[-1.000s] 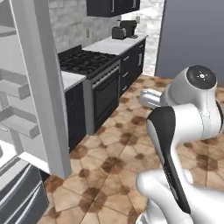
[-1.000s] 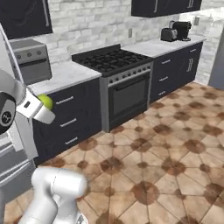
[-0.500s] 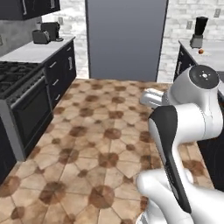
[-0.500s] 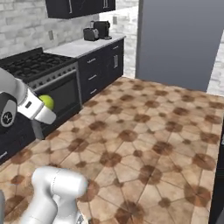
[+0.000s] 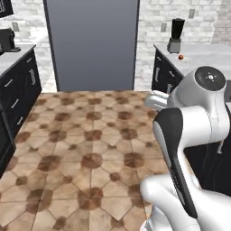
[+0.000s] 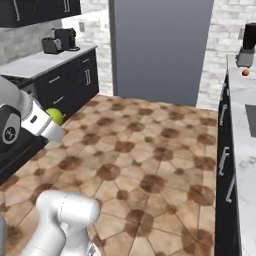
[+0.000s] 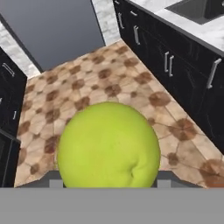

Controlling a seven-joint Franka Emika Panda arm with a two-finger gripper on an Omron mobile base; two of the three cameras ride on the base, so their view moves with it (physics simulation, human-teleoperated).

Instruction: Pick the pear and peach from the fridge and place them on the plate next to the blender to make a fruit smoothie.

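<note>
The pear (image 7: 108, 146) is yellow-green and rounded, its dimpled bottom end facing the hand camera, held off the tiled floor. The blender (image 5: 175, 36), a black jar on a grey base, stands upright on the far bench. The small orange-red peach (image 6: 245, 72) lies near it.

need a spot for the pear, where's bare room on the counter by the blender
The pear is held in the hand. On the far counter, the blender stands at the back corner with the peach just in front of it; that corner is crowded. The marble nearer the robot, past the peach, looks bare. The plate is too faint to make out.
</note>
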